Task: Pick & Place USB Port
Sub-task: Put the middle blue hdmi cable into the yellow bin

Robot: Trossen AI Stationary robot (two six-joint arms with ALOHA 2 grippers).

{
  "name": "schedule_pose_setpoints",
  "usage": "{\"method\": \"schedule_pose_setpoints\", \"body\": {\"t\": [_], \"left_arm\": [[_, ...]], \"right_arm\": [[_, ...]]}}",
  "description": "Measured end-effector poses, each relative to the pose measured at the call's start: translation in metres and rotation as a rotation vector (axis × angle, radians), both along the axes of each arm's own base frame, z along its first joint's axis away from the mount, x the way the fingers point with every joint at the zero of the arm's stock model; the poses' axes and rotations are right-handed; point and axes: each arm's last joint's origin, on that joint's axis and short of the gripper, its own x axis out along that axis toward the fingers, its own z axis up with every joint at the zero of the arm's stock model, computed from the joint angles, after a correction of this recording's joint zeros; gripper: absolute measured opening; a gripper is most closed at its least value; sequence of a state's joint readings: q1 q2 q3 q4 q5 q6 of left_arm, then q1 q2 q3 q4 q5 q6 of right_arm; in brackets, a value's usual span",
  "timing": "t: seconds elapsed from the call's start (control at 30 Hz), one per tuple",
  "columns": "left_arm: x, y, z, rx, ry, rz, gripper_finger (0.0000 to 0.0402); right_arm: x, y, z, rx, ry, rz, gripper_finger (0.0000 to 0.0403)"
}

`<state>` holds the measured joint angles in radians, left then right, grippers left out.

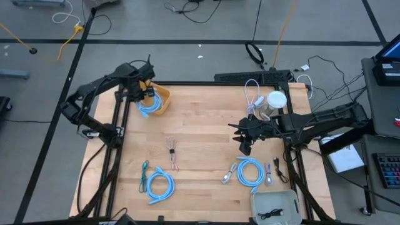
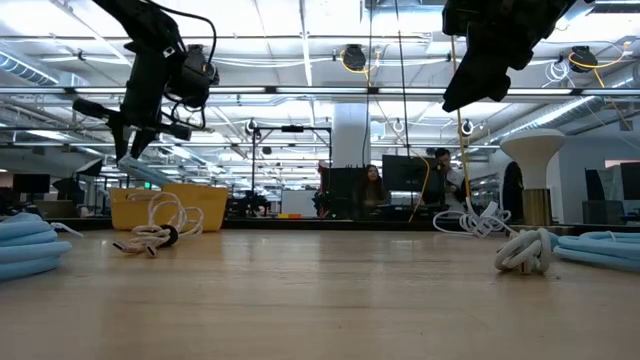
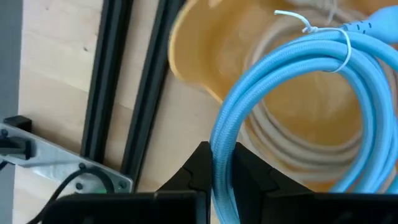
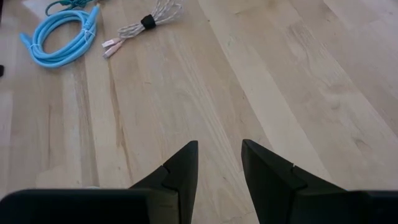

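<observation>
My left gripper (image 1: 145, 100) is at the table's far left corner, shut on a light-blue coiled cable (image 3: 292, 56) above the yellow bin (image 1: 162, 100). A white cable (image 3: 292, 134) lies inside the bin. In the low view the left arm (image 2: 150, 80) is raised over the bin (image 2: 185, 205). My right gripper (image 4: 219, 149) is open, hovering over bare wood right of the table's middle (image 1: 245, 149) and touching nothing. More bundled cables lie on the near half of the table. My left gripper pinches the blue coil between its two fingers at one side of the loop (image 3: 221, 134), with the strands running along the fingers. The coil is lifted clear and extends out over the bin's opening; a white tie (image 3: 345, 46) binds its far side.
On the table lie a blue coil (image 1: 160, 185) with a green cable (image 1: 145, 175), a small braided cable (image 1: 172, 153), and another blue coil (image 1: 250, 170) with short cables beside it. A white cable (image 1: 253, 94) and white cup (image 1: 275, 100) sit far right. A grey tray (image 1: 275, 205) is at the near edge.
</observation>
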<state>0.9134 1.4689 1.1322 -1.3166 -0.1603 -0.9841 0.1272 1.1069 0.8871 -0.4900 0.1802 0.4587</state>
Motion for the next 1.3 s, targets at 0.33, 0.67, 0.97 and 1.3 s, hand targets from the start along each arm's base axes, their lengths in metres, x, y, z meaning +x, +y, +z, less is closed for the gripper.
{"method": "schedule_pose_setpoints", "body": {"t": [0.33, 0.67, 0.97, 1.3], "left_arm": [[0.002, 0.016, -0.003, 0.079, -0.102, 0.029, 0.0034], [0.012, 0.019, -0.013, 0.05, -0.109, 0.002, 0.0068], [0.016, 0.02, -0.012, 0.087, -0.115, -0.007, 0.0163], [0.02, 0.011, -0.012, 0.08, -0.052, -0.037, 0.0137]], "right_arm": [[0.0, 0.0, 0.0, -0.001, -0.004, 0.002, 0.0116], [0.001, 0.0, 0.001, 0.0, -0.008, 0.0, 0.0116], [0.002, 0.0, 0.002, 0.002, -0.026, 0.0, 0.0116], [0.004, 0.0, 0.004, 0.001, -0.052, 0.007, 0.0116]]}}
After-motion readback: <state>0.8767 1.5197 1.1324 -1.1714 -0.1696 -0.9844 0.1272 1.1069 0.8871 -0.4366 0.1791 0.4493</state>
